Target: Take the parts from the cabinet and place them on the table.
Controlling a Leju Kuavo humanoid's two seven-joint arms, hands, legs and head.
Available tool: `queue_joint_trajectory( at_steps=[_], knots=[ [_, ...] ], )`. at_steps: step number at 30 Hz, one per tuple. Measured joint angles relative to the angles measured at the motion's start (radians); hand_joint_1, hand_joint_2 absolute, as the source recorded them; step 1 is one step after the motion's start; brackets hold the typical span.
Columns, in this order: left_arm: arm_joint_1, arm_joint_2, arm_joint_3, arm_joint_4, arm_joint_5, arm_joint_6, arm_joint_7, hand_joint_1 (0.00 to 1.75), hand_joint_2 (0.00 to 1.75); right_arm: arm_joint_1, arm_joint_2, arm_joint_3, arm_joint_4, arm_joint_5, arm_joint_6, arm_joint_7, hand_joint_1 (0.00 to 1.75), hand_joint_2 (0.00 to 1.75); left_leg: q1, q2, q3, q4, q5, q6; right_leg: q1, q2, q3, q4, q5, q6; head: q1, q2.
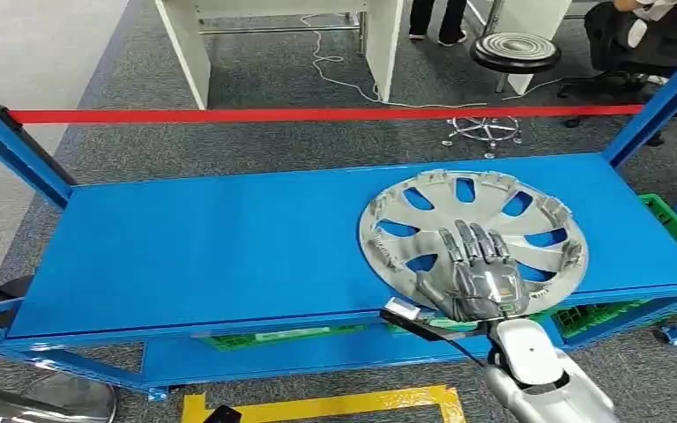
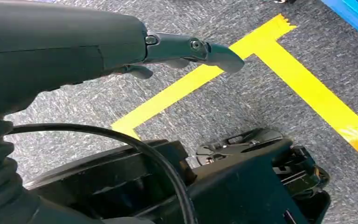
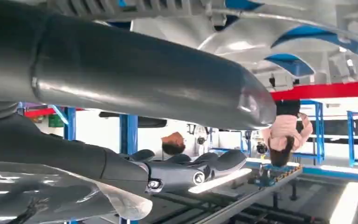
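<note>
You've got a blue metal shelf table [image 1: 212, 247] on grey carpet [image 1: 273, 75]; red barrier tape [image 1: 229, 115] runs behind the table; green plastic crates [image 1: 670, 220] sit beneath the table, contents unclear; round silver plastic hubcap [image 1: 494, 211] lies on the table, right hand [image 1: 480, 273] held above it, fingers spread, holding nothing; left hand [image 2: 121, 46] hangs empty, fingers apart, over yellow floor tape [image 2: 307, 88].

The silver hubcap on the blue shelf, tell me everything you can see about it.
The hubcap is a round silver wheel cover, plastic-looking, with curved spokes, openings showing blue through them, and clips around the rim. It lies flat on the right part of the blue shelf, near edge overhanging slightly. The right hand hovers above its near side, fingers spread.
</note>
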Motion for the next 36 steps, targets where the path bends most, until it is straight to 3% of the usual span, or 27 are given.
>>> queue_joint_trajectory(
  at_steps=[4, 8, 19, 20, 31, 36],
  knots=[
    [0.000, 0.000, 0.000, 0.000, 0.000, 0.000, 0.000, 0.00, 1.75, 0.021, 0.000, -0.020, -0.024, -0.057, -0.016, -0.046, 0.00, 0.00, 0.000, 0.000, 0.000, 0.000, 0.000, 0.000, 0.000, 0.000, 0.000, 0.000, 0.000, 0.000, 0.000, 0.000],
    [0.000, 0.000, 0.000, 0.000, -0.003, 0.000, -0.001, 0.00, 1.75, 0.054, 0.013, -0.031, -0.046, -0.207, 0.037, -0.134, 0.00, 0.00, 0.000, 0.000, 0.000, 0.000, 0.000, 0.000, 0.000, 0.000, 0.000, 0.000, 0.000, 0.000, 0.000, 0.000],
    [0.000, -0.001, 0.000, 0.000, -0.005, 0.001, -0.004, 0.00, 1.75, 0.123, 0.031, -0.016, -0.049, -0.269, 0.078, -0.183, 0.00, 0.00, 0.000, 0.000, -0.001, 0.000, 0.000, 0.000, 0.000, 0.000, 0.000, 0.000, 0.000, 0.000, 0.000, 0.000],
    [0.000, -0.001, 0.000, 0.000, -0.005, 0.001, -0.005, 0.00, 1.75, 0.128, 0.031, -0.012, -0.048, -0.274, 0.090, -0.185, 0.00, 1.75, 0.000, 0.000, -0.001, 0.000, 0.000, 0.000, 0.000, 0.000, -0.001, 0.000, 0.000, 0.000, 0.000, 0.000],
    [0.000, -0.001, 0.000, 0.000, -0.009, -0.001, -0.005, 0.00, 1.75, 0.134, 0.030, 0.006, -0.021, -0.253, 0.165, -0.148, 0.00, 1.75, 0.000, 0.000, 0.000, 0.000, 0.000, 0.000, 0.000, 0.000, -0.001, 0.000, 0.000, 0.000, 0.000, 0.000],
    [0.000, -0.001, 0.000, 0.000, -0.009, -0.001, -0.003, 0.00, 1.75, 0.125, 0.029, 0.010, -0.013, -0.253, 0.167, -0.143, 0.00, 1.75, 0.000, 0.000, 0.000, 0.000, 0.000, 0.000, 0.000, 0.000, -0.001, 0.000, 0.000, 0.000, 0.000, 0.000]
  ],
)
